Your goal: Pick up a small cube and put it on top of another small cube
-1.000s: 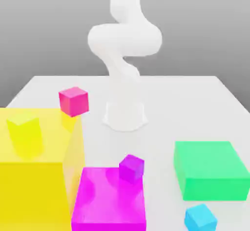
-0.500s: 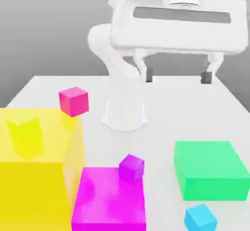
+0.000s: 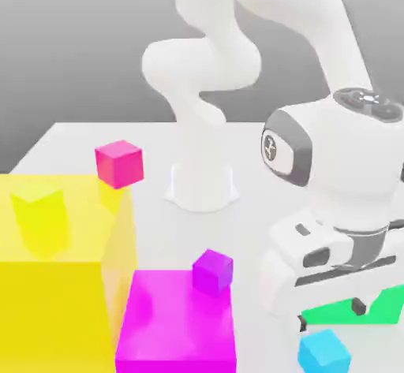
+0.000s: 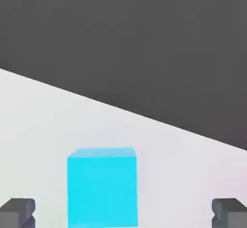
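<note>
Pale tabletop (image 3: 264, 245), grey backdrop behind. Gripper (image 3: 330, 316) released, fingers spread wide, holding nothing, near the small cyan cube (image 3: 323, 353) at the table's near edge. In the hand view, cube lies between the fingers' lines, closer to one. Judged step: approach for grasp. Advice: centre the fingers over the cube, keep them parallel to its faces, descend straight, then close gently

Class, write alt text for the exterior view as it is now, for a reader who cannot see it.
A white robot arm reaches down at the exterior view's right, its open gripper close to a small light blue cube. Behind the gripper is a green block; toward the view's left are magenta and yellow blocks.
</note>
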`<action>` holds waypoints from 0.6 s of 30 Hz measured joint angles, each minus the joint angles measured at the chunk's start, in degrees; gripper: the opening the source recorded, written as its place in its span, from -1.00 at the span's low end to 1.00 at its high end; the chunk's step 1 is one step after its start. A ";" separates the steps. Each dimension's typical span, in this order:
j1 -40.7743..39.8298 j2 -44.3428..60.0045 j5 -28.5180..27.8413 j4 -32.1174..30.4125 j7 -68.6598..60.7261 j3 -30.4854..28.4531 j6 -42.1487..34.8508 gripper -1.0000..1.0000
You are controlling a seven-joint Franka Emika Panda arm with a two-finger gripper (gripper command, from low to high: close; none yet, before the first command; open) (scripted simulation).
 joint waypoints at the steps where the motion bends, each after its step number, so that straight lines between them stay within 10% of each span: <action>1: 0.37 2.10 -0.84 0.41 0.61 -0.47 1.48 0.00; 2: 0.99 4.18 -1.53 0.83 1.13 -1.21 3.08 0.00; 3: 1.55 5.96 -2.12 1.20 1.57 -1.88 4.46 -1.00; 18: -4.09 -8.70 3.50 0.22 5.51 -4.16 -9.04 -1.00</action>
